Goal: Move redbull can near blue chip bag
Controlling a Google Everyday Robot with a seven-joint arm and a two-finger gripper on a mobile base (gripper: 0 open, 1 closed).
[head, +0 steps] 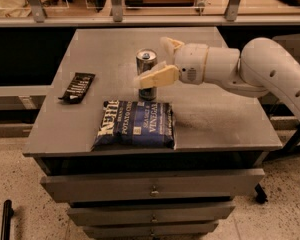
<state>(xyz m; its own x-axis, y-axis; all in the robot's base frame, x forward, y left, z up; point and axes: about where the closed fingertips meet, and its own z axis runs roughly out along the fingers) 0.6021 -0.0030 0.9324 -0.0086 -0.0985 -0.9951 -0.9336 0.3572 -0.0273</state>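
Views: one, the camera view.
Position: in front of the worktop, raised above its surface.
Facing: angled downward and toward the worktop's rear edge, with the rail behind it.
Range: medium; the whole worktop, the drawer fronts below it and a strip of floor are in frame.
Framing: worktop centred; the arm enters from the right edge.
Pincer: upper centre of frame, over mid-worktop, fingers spread, the near finger crossing the redbull can.
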